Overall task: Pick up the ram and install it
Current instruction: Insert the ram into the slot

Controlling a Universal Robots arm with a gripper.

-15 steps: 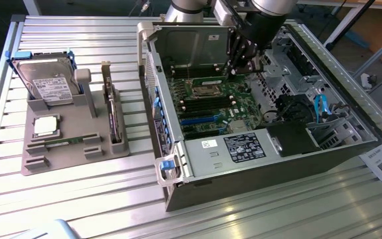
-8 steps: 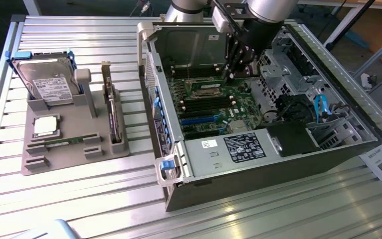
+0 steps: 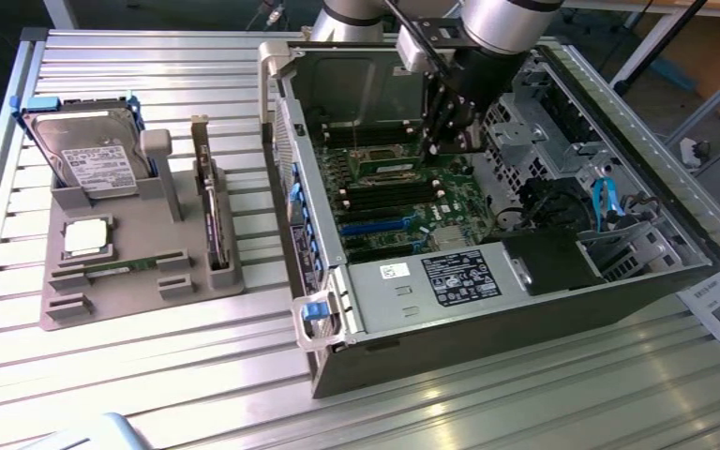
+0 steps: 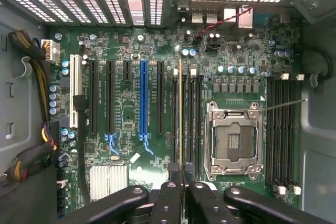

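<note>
On the slatted table (image 3: 147,375): two large things sit side by side on silver metal slats, the bigger one toward the exterior view's right.
computer case (image 3: 486,309): it lies on its side with the open side up, so the parts inside are on show; blue latches line the edge toward the exterior view's left.
arm (image 3: 498,23): silver and round, it comes in over the far end of the case and reaches down into it.
main board (image 4: 126,77): green, it covers the floor of the case, with long black slots, one blue slot (image 4: 143,103) and a ribbed silver block near one edge.
gray holder (image 3: 147,234): it rests near the case, toward the exterior view's left, and carries spare parts.
hard drive (image 3: 91,159): boxy and silver with a white label, it stands upright at the holder's far end.
gripper (image 4: 181,174): inside the case above the board; its dark fingers (image 4: 168,198) are pressed together on one end of the ram.
socket (image 4: 233,137): a square metal frame on the board with its contact field showing.
ram (image 4: 181,103): seen edge-on as a thin pale line, it lies in line with the black memory slots (image 4: 193,114) between the blue slot and the socket; whether it sits in a slot or just above one cannot be told.
processor chip (image 3: 85,236): small, square and silver, it lies flat in the middle of the holder.
</note>
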